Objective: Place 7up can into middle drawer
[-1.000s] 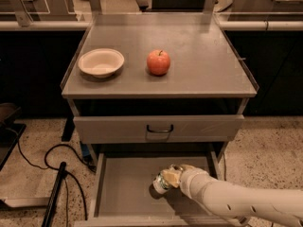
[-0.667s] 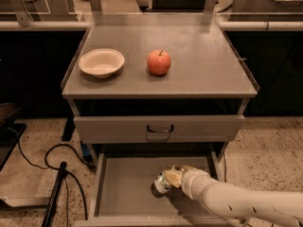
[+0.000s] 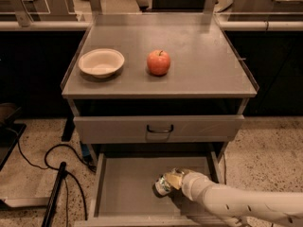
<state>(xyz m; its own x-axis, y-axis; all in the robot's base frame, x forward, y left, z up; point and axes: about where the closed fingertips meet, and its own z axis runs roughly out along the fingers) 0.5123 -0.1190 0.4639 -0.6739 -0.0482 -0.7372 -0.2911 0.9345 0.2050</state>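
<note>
The arm stretches in low from the right, gripper (image 3: 170, 181) inside the open middle drawer (image 3: 122, 189). Jaws grip the 7up can (image 3: 162, 188), tilted, right of the drawer floor's centre.

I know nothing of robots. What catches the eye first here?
A white arm reaches from the lower right into the open middle drawer, its tool at a small 7up can there. On the grey cabinet top above sit a red apple and, left of it, a white bowl.
</note>
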